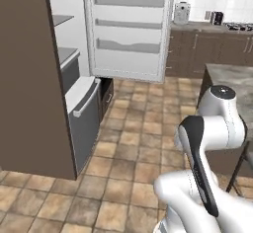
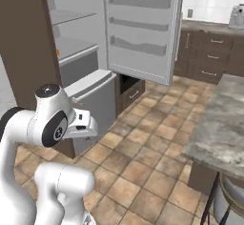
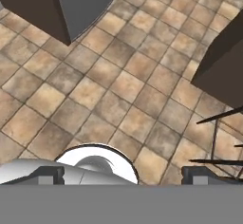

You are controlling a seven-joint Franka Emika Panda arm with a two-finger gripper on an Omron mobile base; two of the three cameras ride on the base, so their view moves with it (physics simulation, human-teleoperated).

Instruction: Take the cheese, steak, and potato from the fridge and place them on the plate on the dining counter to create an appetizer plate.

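Arm: folded low over the base, elbow raised, forearm bent back down; it rises at 5 o'clock in the left base view and at 7 o'clock in the right base view.
Gripper: pointed straight down at the tiled floor, well above it; the two dark fingertips stand far apart, released, with nothing between them.
Fridge: at 10 o'clock in the left base view, door swung wide at 12 o'clock with its shelf bins facing the room; the lower drawer is shut.
Fridge shelves: pale grey; a small orange speck at the left edge may be the cheese, too small to tell.
Dining counter: marbled top at 3 o'clock in the right base view, well apart from the fridge.
Wall cabinets: dark brown, at 1 o'clock.
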